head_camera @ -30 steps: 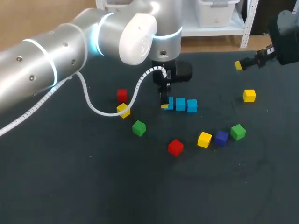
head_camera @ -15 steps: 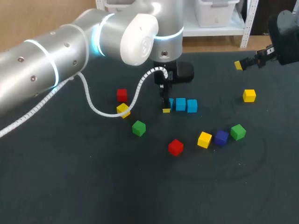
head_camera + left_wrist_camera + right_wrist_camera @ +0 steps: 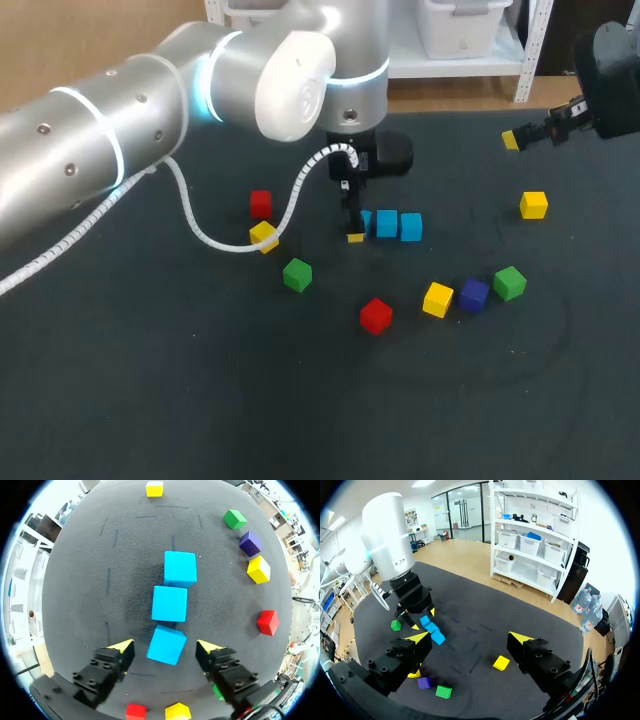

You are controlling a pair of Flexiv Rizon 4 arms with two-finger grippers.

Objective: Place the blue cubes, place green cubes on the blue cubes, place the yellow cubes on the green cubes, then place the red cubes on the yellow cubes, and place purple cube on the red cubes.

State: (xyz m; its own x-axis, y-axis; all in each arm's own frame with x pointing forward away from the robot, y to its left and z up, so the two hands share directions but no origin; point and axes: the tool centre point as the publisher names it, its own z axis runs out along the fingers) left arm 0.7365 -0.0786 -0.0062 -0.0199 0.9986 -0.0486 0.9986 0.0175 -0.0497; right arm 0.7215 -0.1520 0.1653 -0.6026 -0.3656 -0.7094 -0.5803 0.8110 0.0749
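Three blue cubes lie in a row on the black table: the nearest [image 3: 166,644], the middle one [image 3: 169,603] and the far one [image 3: 180,568]. My left gripper [image 3: 165,647] hangs over the nearest, open, its yellow tips clear of the cube on both sides. In the head view it [image 3: 356,228] stands at the row's left end [image 3: 387,223]. Green cubes [image 3: 296,274] [image 3: 509,283], yellow cubes [image 3: 264,236] [image 3: 437,298] [image 3: 533,205], red cubes [image 3: 261,204] [image 3: 376,315] and a purple cube [image 3: 474,295] lie scattered. My right gripper [image 3: 469,638] is open and empty, high at the far right [image 3: 514,139].
The left arm's white cable [image 3: 200,228] loops down beside the red and yellow cubes at the left. Dark bare table [image 3: 300,400] stretches in front of the cubes.
The left gripper's fingers have spread apart and let go of the nearest blue cube, which now rests on the table. The right arm has not moved.
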